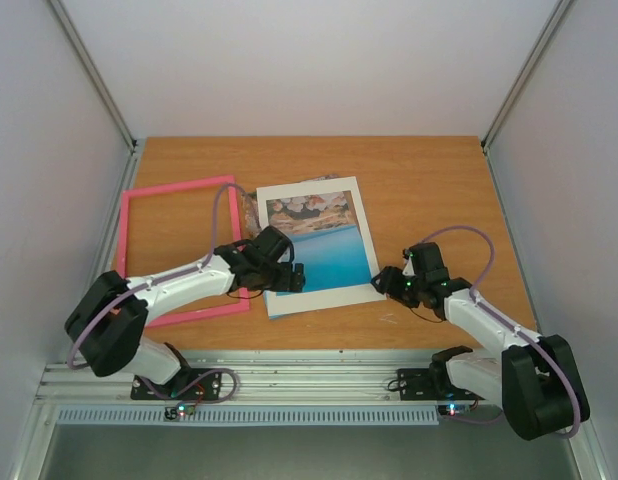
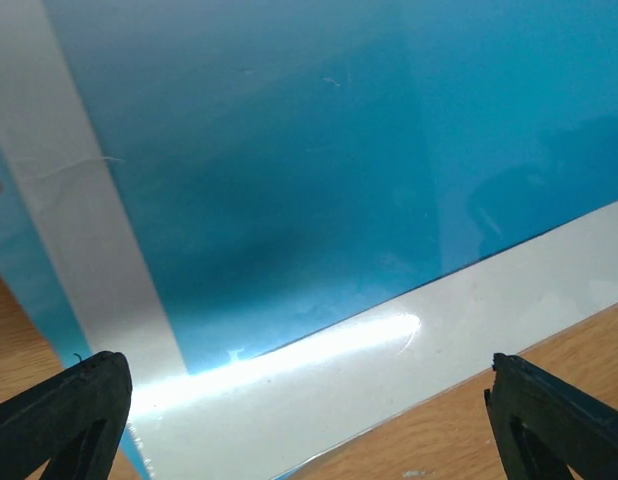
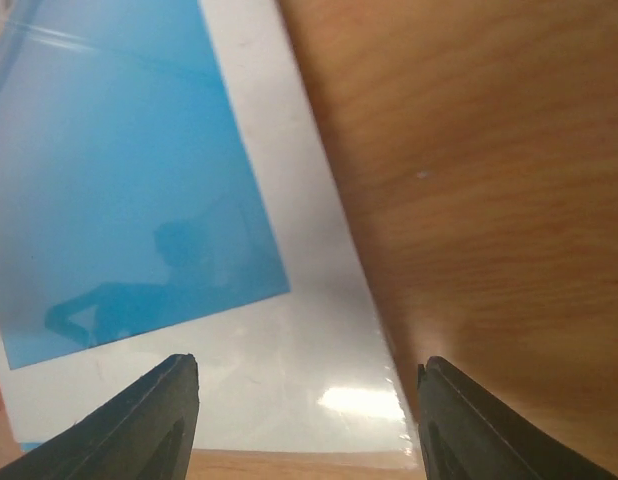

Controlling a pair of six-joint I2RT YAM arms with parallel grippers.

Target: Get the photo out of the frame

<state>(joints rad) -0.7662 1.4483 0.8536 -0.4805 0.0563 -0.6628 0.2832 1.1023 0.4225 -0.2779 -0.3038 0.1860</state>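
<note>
The pink frame (image 1: 127, 240) lies flat and empty on the left of the table. The photo (image 1: 324, 240) lies beside it under a white mat (image 1: 361, 215), sea and rocks showing through the mat's window. A blue edge sticks out at the mat's near left corner (image 1: 274, 306). My left gripper (image 1: 292, 277) is open just above that corner; its view shows blue print (image 2: 319, 170) and white mat (image 2: 409, 365) between the fingers. My right gripper (image 1: 389, 283) is open at the mat's near right corner, over mat (image 3: 309, 340) and print (image 3: 119, 170).
The photo's rocky edge (image 1: 251, 210) pokes out from under the mat's far left side, next to the frame. My left arm (image 1: 179, 285) lies across the frame's near right corner. Bare wooden table (image 1: 429, 190) lies right of the mat. Grey walls enclose the table.
</note>
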